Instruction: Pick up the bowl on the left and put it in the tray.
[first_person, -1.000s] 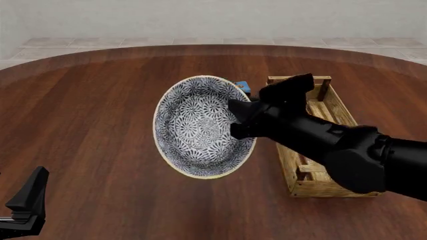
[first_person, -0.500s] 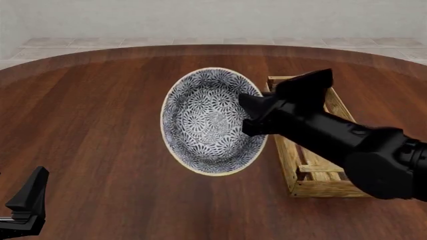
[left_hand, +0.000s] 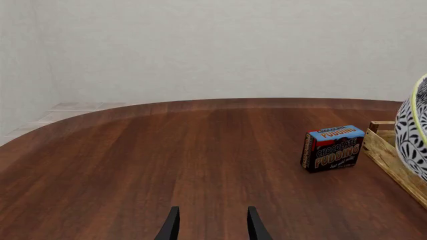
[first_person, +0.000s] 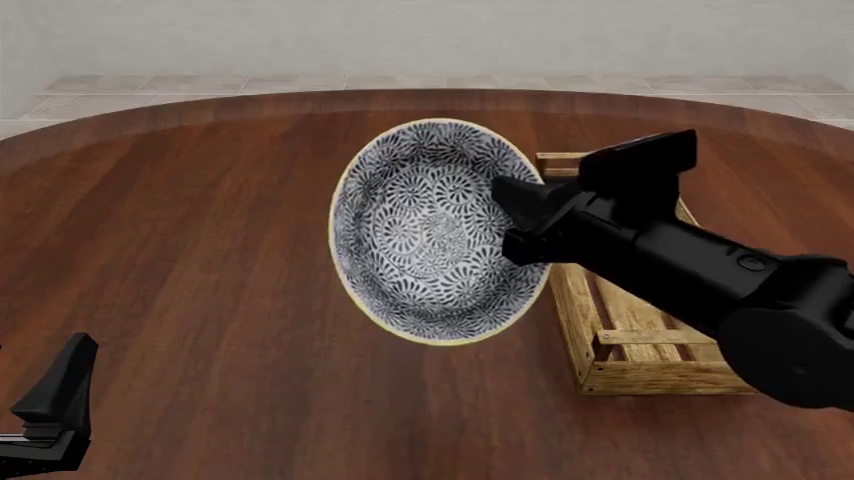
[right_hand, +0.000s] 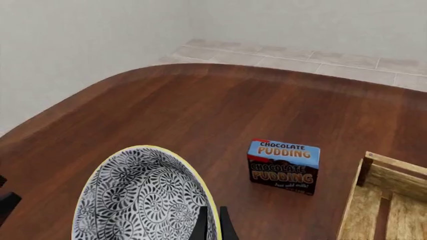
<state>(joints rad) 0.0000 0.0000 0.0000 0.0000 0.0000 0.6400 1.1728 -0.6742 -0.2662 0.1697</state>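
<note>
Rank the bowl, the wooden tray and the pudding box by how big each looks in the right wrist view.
1. The bowl looks largest, though it is held right at the camera, which inflates it.
2. The chocolate pudding box.
3. The tray shows only a corner, cut off by the frame, so its rank against the box is unsure.

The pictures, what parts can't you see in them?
- Pudding box: hidden in the front view behind the bowl.
- Tray: its middle is covered in the front view by the right gripper and arm.
- Bowl: mostly cut off by the left wrist view's edge.
- Left gripper: only its fingertips show.
</note>
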